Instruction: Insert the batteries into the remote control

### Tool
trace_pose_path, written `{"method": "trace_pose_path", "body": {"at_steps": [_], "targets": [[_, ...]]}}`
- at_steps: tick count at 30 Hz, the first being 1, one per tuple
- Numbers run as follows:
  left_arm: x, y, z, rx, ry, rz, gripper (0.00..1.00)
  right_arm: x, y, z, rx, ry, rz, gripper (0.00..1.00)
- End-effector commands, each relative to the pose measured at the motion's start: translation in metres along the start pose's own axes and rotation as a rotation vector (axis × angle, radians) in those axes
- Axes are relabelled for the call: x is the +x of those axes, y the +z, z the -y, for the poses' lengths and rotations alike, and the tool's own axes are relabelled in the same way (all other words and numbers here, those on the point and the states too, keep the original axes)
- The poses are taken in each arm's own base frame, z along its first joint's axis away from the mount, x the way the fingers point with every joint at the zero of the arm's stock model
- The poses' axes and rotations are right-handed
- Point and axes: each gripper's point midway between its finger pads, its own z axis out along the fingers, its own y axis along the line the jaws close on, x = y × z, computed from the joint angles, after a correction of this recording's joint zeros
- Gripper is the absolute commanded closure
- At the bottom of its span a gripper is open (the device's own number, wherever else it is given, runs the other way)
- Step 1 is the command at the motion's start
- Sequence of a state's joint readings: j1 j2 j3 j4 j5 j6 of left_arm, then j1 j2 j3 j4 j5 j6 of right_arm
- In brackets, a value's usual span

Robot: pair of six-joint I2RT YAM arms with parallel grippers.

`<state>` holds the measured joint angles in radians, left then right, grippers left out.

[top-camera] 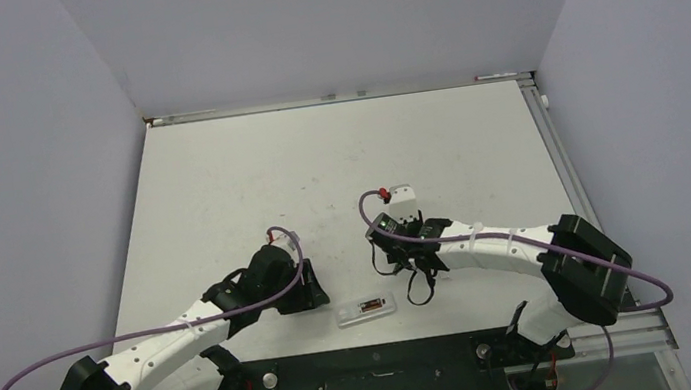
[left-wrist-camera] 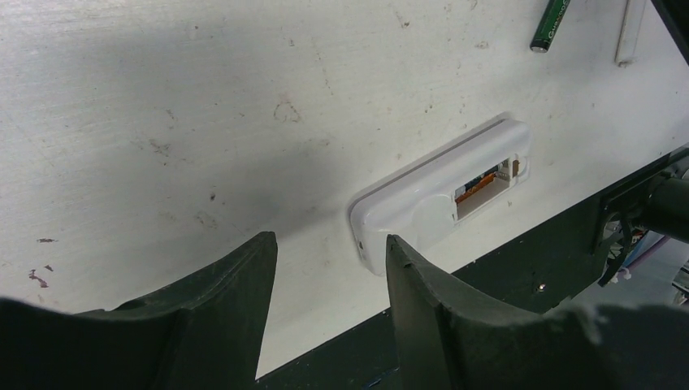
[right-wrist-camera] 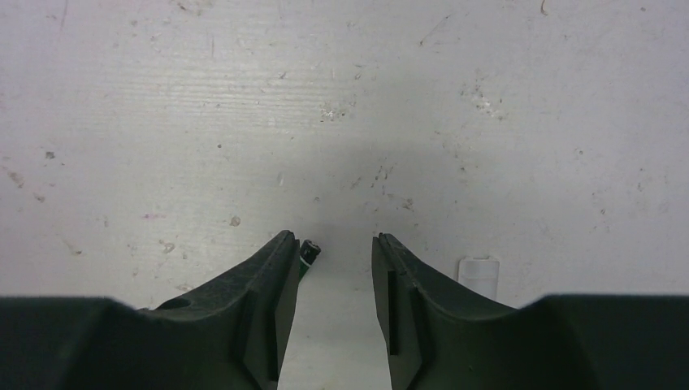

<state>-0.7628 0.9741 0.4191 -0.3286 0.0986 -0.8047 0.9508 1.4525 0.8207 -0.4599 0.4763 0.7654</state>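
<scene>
Black fingers of the right gripper (right-wrist-camera: 332, 237) stand spread and empty, with a battery (right-wrist-camera: 309, 253) peeking out just beside one finger. The left gripper (left-wrist-camera: 329, 241), likewise spread and empty, hovers near the white remote control (left-wrist-camera: 443, 195), which lies bay-up by the table's (top-camera: 217, 171) near edge.

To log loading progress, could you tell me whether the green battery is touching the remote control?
Apart: the left wrist view shows a wide stretch of table between the battery and the remote control.
</scene>
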Motion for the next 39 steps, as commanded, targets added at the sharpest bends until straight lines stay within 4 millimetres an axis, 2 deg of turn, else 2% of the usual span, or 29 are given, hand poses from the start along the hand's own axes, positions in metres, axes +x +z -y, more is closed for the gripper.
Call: {"method": "trace_pose_path", "body": {"at_steps": [1, 7, 11, 18, 31, 39], "targets": [[-0.01, -0.001, 0.013, 0.056, -0.004, 0.036, 0.51, -0.018, 0.01, -0.014, -0.043, -0.017, 0.014, 0.64], [-0.008, -0.001, 0.011, 0.052, -0.002, 0.032, 0.51, -0.009, 0.023, -0.018, -0.073, -0.062, -0.046, 0.7], [-0.007, -0.001, 0.009, 0.049, -0.003, 0.031, 0.5, 0.0, 0.029, -0.02, -0.092, -0.085, -0.072, 0.71], [-0.005, -0.001, 0.009, 0.053, -0.009, 0.026, 0.5, 0.012, 0.036, -0.016, -0.089, -0.099, -0.106, 0.79], [-0.005, -0.002, 0.01, 0.06, -0.015, 0.028, 0.5, 0.041, 0.022, 0.001, -0.103, -0.063, -0.149, 0.81], [-0.005, 0.0, 0.012, 0.067, -0.023, 0.024, 0.5, 0.061, 0.01, -0.001, -0.127, -0.054, -0.161, 0.81]]}}
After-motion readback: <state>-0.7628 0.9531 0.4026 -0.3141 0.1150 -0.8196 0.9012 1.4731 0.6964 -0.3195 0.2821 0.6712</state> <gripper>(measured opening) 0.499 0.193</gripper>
